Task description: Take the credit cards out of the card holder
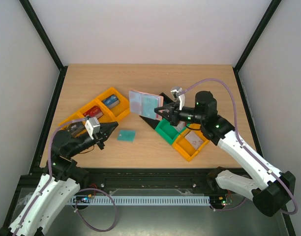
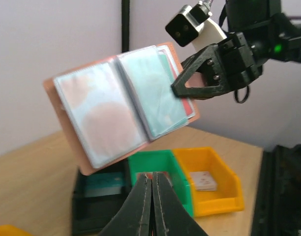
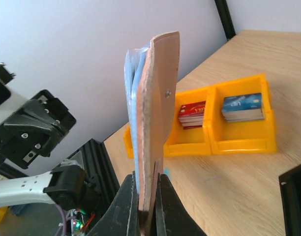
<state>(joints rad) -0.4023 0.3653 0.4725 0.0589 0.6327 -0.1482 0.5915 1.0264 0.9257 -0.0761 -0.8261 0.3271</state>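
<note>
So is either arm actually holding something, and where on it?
The right arm's jaws pinch the open card holder by one outer edge of its cover. The left jaws are shut, empty.

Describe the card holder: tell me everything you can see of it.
The card holder is a small folding wallet, brownish-pink outside with a tiny dark stud, with clear, pale bluish sleeves inside. It is spread open like a book and held in the air, pinched at one edge by the fingers of the right gripper. One sleeve shows a pale teal card with a red edge behind it. Nothing else touches it.
</note>
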